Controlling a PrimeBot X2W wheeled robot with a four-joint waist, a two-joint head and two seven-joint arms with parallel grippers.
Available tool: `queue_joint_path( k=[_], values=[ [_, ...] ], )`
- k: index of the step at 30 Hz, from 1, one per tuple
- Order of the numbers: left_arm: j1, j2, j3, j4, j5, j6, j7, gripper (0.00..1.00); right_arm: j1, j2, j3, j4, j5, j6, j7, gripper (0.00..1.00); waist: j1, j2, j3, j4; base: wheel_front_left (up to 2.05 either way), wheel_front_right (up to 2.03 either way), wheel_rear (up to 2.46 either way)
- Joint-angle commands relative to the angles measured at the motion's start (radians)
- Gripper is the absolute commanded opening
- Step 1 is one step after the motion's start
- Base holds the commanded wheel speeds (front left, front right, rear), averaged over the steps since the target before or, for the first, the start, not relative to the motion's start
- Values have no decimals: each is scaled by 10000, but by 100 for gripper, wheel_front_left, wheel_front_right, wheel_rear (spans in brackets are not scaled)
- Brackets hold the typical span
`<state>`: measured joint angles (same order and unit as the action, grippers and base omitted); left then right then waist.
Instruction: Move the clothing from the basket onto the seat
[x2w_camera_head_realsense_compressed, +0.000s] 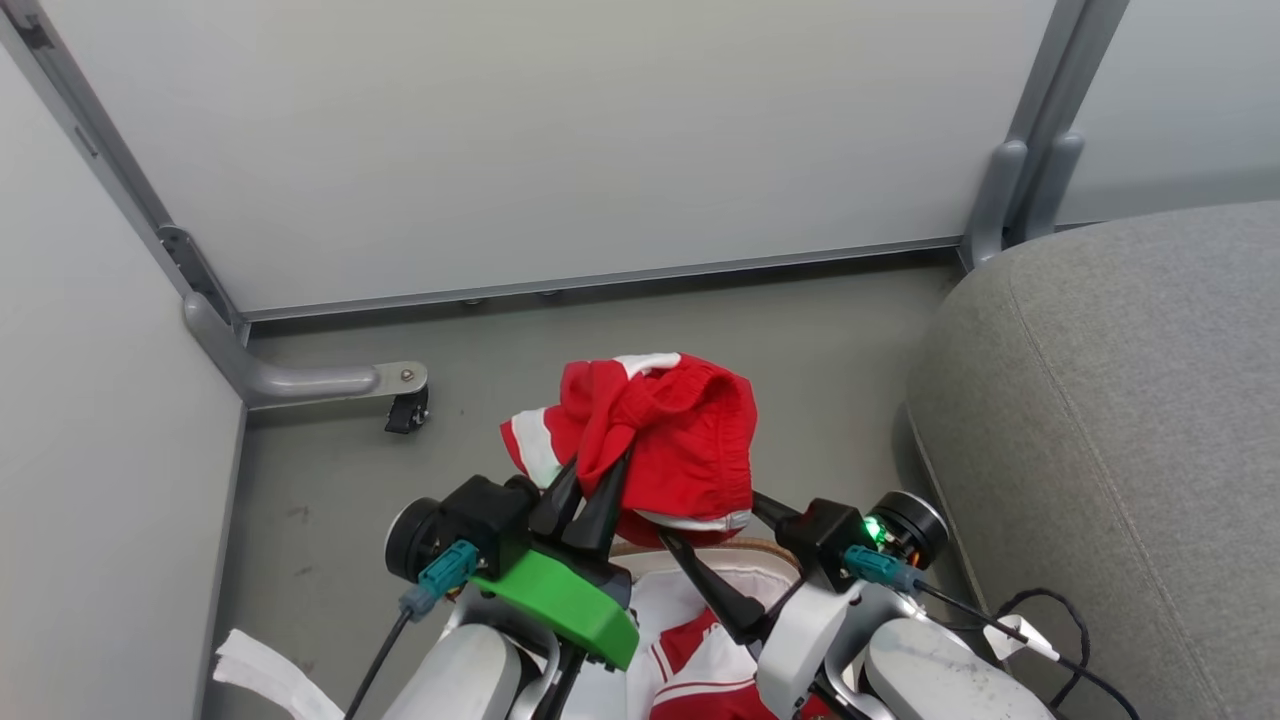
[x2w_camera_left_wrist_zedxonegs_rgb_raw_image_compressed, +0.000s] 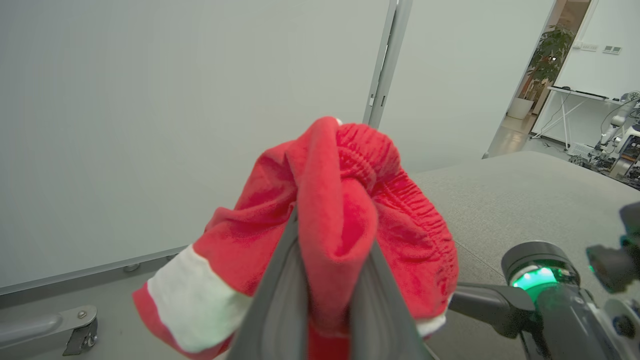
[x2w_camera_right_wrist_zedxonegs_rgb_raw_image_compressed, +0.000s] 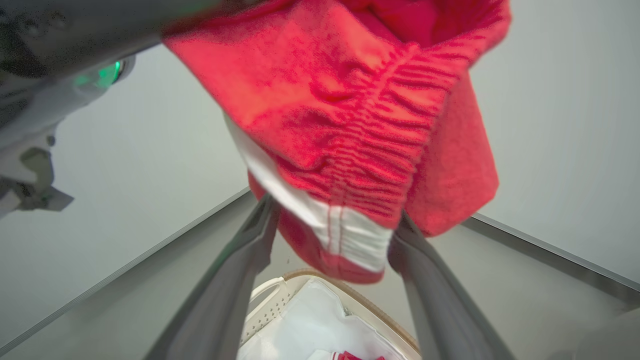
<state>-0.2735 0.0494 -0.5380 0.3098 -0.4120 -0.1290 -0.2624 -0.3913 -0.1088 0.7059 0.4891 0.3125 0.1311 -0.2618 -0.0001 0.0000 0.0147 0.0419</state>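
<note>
My left gripper (x2w_camera_head_realsense_compressed: 597, 468) is shut on a bunched red garment with white trim (x2w_camera_head_realsense_compressed: 660, 430), one piece of the clothing, and holds it in the air above the basket. In the left wrist view the cloth (x2w_camera_left_wrist_zedxonegs_rgb_raw_image_compressed: 340, 200) bulges out between and over both fingers. My right gripper (x2w_camera_head_realsense_compressed: 708, 516) stands open just under the hanging garment, whose lower hem (x2w_camera_right_wrist_zedxonegs_rgb_raw_image_compressed: 350, 235) dangles between its spread fingers. Below lies the white basket with its brown rim (x2w_camera_right_wrist_zedxonegs_rgb_raw_image_compressed: 310, 272), holding a white liner (x2w_camera_right_wrist_zedxonegs_rgb_raw_image_compressed: 310, 330) and a second red garment (x2w_camera_head_realsense_compressed: 700, 660). The grey seat (x2w_camera_head_realsense_compressed: 1120, 420) is to the right.
Grey wall panels close the back and left. A metal frame foot with a caster (x2w_camera_head_realsense_compressed: 405, 410) stands on the floor at the left. A white strip (x2w_camera_head_realsense_compressed: 260, 670) lies at the lower left. A black cable (x2w_camera_head_realsense_compressed: 1050, 620) trails beside the seat.
</note>
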Motion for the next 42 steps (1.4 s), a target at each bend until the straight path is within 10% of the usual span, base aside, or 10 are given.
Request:
queue_joint_path(
  k=[1,4,5,7,11,12,13,14,42],
  values=[
    [-171,21,-94,32,3,-30,-37,0,-186,19,146,94,89,-7,-46,100,1,0,9,223,0,0,0],
    [-201,19,-319,61,-139,-30,-37,0,-370,110,235,161,308,-7,-46,94,1,0,13,387,0,0,0],
    [-199,20,-333,64,-177,-30,-35,0,-389,126,189,173,356,-7,-46,40,1,0,16,411,0,0,0],
    [-194,20,-360,77,-203,-30,-37,0,-376,187,102,115,446,-7,-46,0,1,0,33,448,0,0,0],
    [-151,19,-308,109,-258,-30,-37,0,-210,223,-34,-74,401,-7,-46,0,1,0,70,417,0,0,0],
    [-134,19,-284,117,-253,-29,-37,17,-146,215,-89,-137,381,-7,-46,0,1,0,79,373,0,0,0],
    [-120,18,-295,131,-264,-30,-36,76,-103,198,-141,-190,358,-7,-46,0,1,0,85,340,0,0,0],
    [-108,19,-259,152,-253,-29,-37,100,-58,192,-208,-271,320,-7,-46,0,1,0,90,278,0,0,0],
    [521,28,423,143,648,-29,-36,100,1369,45,-1690,-1767,61,-8,-48,0,1,0,546,-4774,0,0,0]
  ],
)
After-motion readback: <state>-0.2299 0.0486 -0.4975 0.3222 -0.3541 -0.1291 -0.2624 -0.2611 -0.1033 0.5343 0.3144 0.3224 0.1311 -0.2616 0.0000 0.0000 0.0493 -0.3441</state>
